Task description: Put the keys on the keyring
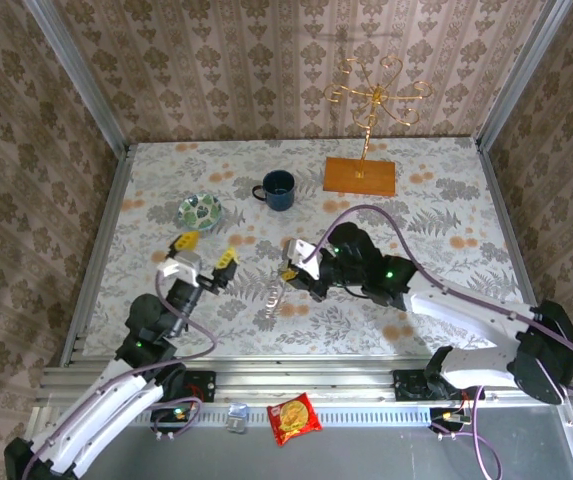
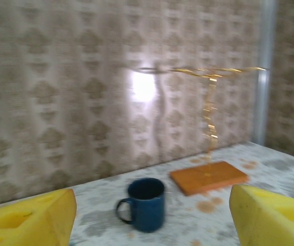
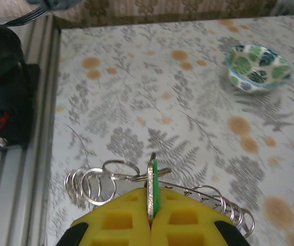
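My right gripper [image 3: 151,201] is shut on a small green-headed key [image 3: 155,177], held on edge between the yellow pads [image 3: 118,218], with a flat metal piece pressed against it. From the key hangs the keyring [image 3: 208,197], a thin metal hoop carrying several small silver loops [image 3: 87,182]. From above, the right gripper [image 1: 292,260] holds the keyring [image 1: 276,292] over mid-table. My left gripper [image 1: 204,256] stands open to its left, off the table, with nothing between its yellow fingers [image 2: 31,220].
A blue mug [image 1: 278,190] and a green-patterned glass dish [image 1: 200,209] sit behind the grippers. The gold wire stand [image 1: 376,95] on its orange base [image 1: 360,176] is at the back right. A red snack packet [image 1: 294,417] lies on the front rail.
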### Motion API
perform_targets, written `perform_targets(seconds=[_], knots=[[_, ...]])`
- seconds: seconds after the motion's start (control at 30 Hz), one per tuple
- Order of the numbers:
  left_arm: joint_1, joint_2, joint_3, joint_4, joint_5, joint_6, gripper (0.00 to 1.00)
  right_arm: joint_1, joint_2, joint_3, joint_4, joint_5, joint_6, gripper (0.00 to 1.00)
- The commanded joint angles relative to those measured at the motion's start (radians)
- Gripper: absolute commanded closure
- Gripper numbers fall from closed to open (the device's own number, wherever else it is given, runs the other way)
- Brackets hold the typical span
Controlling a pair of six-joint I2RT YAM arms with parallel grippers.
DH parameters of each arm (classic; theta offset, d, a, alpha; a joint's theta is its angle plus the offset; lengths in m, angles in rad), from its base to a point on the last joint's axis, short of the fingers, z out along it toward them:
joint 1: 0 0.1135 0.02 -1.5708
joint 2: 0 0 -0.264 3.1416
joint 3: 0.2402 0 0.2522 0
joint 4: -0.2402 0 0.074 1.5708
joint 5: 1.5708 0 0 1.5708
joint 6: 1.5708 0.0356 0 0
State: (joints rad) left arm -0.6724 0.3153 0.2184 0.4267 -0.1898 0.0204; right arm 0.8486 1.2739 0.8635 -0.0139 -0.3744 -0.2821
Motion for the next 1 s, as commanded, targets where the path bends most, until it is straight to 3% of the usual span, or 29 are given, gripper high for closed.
perform_targets(seconds=[0.0, 0.13, 0.27, 0.53, 0.77, 0.97], knots=[[0.028, -0.031, 0.062, -0.16, -0.224, -0.07, 0.2, 0.027, 0.075, 0.03, 0.188, -0.091, 0.135, 1.0], [0.054, 0.014, 0.111, -0.213, -0.258, -0.095, 0.2, 0.002, 0.158, -0.025, 0.279, -0.098, 0.211, 1.0], [0.078, 0.1, 0.156, -0.258, -0.275, -0.109, 0.2, -0.058, 0.186, -0.067, 0.144, -0.064, 0.152, 1.0], [0.143, 0.213, 0.187, -0.316, -0.282, -0.148, 0.19, -0.104, 0.194, -0.008, -0.307, 0.222, -0.167, 1.0], [0.209, 0.286, 0.169, -0.336, -0.275, -0.149, 0.18, -0.123, 0.26, 0.019, -0.377, 0.375, -0.269, 1.0], [0.295, 0.351, 0.155, -0.329, -0.264, -0.098, 0.14, -0.127, 0.29, 0.006, -0.408, 0.504, -0.344, 0.86]])
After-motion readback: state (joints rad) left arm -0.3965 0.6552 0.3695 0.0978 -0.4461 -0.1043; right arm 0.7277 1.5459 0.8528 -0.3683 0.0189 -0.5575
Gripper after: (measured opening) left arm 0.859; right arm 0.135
